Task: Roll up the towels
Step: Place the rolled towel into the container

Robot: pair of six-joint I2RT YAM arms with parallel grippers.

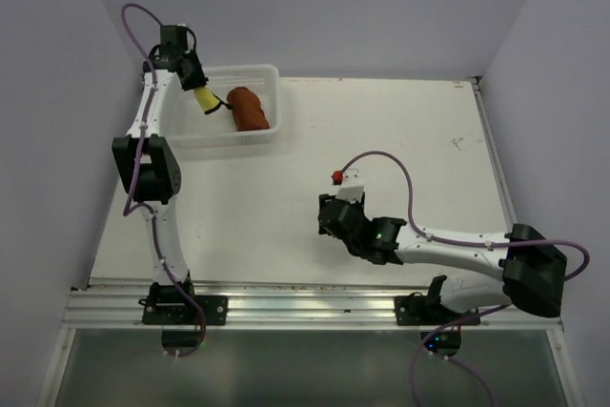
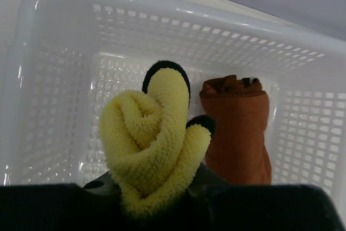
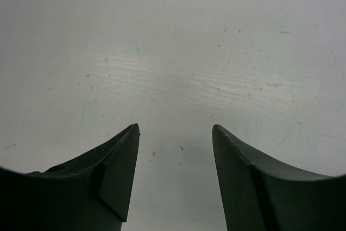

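While left gripper [image 1: 198, 85] clamps the rolled yellow towel [image 2: 151, 139] over the mesh basket [image 2: 303, 41], lower it beside the rust-brown roll [image 2: 236, 128] before releasing; right gripper [image 3: 175, 139] gapes open.

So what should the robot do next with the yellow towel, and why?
Probably lower the yellow towel into the white mesh basket, beside the rust-brown towel. The left gripper holds it, already rolled, over the basket, and the brown one lies inside with free floor next to it.
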